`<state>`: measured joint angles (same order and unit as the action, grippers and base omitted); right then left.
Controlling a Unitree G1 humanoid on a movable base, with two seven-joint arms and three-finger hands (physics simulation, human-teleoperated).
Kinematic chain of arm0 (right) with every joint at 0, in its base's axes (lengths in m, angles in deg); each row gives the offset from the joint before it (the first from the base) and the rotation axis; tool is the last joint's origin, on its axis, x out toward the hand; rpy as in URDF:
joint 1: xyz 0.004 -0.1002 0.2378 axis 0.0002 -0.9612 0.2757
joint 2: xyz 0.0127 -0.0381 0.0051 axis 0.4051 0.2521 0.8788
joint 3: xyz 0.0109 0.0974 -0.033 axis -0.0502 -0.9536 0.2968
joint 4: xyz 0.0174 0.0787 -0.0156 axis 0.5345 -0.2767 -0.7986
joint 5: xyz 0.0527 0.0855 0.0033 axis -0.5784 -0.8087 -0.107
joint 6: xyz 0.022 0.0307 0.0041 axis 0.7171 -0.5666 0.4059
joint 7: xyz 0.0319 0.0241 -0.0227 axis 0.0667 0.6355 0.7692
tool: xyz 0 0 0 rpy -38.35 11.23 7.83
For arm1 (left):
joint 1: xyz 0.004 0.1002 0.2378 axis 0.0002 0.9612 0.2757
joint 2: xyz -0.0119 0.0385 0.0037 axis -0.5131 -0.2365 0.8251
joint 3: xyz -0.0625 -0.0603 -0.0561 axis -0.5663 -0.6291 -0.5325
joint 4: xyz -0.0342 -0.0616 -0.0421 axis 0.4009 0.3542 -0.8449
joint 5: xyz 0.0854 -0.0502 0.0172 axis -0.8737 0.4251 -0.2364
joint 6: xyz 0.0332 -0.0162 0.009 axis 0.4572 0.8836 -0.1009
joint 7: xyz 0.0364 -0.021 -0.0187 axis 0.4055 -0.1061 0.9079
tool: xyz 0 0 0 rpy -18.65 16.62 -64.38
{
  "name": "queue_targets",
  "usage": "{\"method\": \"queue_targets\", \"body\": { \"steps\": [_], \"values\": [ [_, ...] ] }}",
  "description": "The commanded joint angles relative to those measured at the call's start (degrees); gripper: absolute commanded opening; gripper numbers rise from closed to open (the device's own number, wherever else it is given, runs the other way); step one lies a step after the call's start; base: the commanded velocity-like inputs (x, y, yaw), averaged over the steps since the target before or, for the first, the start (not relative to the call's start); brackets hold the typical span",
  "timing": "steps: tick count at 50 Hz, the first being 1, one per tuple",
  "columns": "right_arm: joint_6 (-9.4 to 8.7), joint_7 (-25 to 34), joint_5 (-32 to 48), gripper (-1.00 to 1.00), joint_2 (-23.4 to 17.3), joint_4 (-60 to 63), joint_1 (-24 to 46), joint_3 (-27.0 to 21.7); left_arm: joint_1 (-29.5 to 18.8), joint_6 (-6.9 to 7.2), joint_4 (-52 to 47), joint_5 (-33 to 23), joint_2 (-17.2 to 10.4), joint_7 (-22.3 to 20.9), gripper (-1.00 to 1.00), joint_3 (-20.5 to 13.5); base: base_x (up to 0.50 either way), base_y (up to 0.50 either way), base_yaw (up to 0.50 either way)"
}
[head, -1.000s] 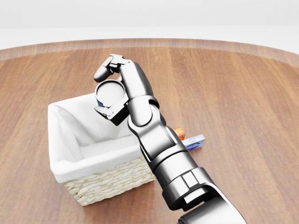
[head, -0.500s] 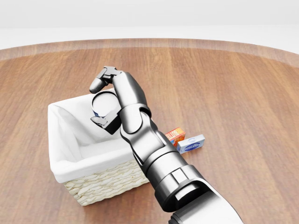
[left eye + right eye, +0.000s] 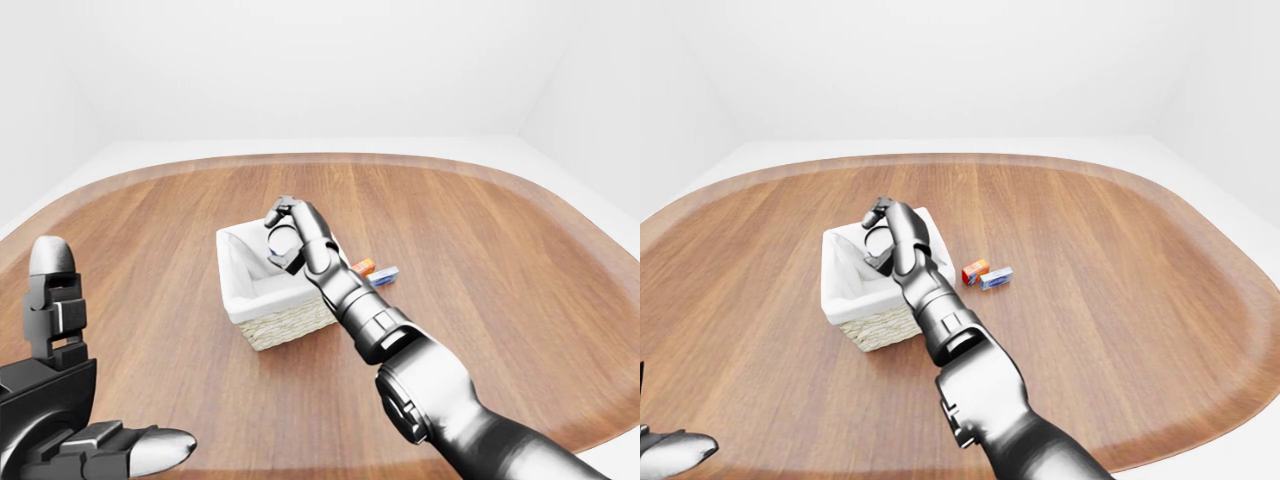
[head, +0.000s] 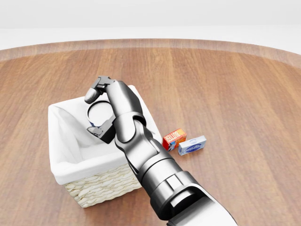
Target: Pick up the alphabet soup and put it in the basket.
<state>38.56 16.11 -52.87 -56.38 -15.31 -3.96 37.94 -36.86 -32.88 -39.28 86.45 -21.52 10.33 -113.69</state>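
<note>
The alphabet soup can [image 4: 99, 112], seen end-on as a pale round lid with a blue-and-red label, is held over the inside of the white-lined wicker basket [image 4: 59, 141]. My right hand [image 4: 94, 115] is shut on the can, one finger curled over its top and the thumb under it, toward the basket's far side. The arm reaches up from the bottom of the head view and crosses the basket's front right part. My left hand [image 3: 100, 380] shows only at the lower left of both eye views, open and holding nothing, far from the basket.
A small orange box [image 4: 174, 138] and a white-and-blue box [image 4: 192, 145] lie on the wooden table [image 4: 235, 94] just right of the basket. The table's rounded edge runs along the top of the head view, with white floor beyond it.
My right hand has carried the can leftward and a little lower, over the basket's inside. The two small boxes have come out from behind the arm.
</note>
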Motion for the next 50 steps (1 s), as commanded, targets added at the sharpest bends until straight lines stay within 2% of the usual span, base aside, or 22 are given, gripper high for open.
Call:
{"method": "queue_targets", "body": {
  "steps": [1, 20, 43, 50],
  "values": [
    [-0.1, -0.8, -0.4, -1.0, 0.7, 1.1, 0.5, 0.2, -0.3, 0.0, 0.0, 0.6, -0.2, 0.1, 1.0, -0.7, 0.0, 0.0, 0.0],
    [-0.15, -1.1, 0.5, -1.0, 1.7, 0.9, 0.2, 0.6, 0.5, 0.0, 0.0, 3.0, -1.1, 0.7, 1.0, -1.7, 0.0, 0.0, 0.0],
    [0.2, -1.4, 1.2, -1.0, 1.9, 0.3, 0.0, 0.6, 0.1, 0.0, 0.0, 2.5, -0.8, 0.4, 1.0, -1.7, 0.0, 0.0, 0.0],
    [-0.35, -1.5, 1.2, -1.0, 2.1, 0.8, 0.1, 0.6, 0.3, 0.0, 0.0, 3.1, -0.9, 0.4, 1.0, -2.1, 0.0, 0.0, 0.0]
  ]
}}
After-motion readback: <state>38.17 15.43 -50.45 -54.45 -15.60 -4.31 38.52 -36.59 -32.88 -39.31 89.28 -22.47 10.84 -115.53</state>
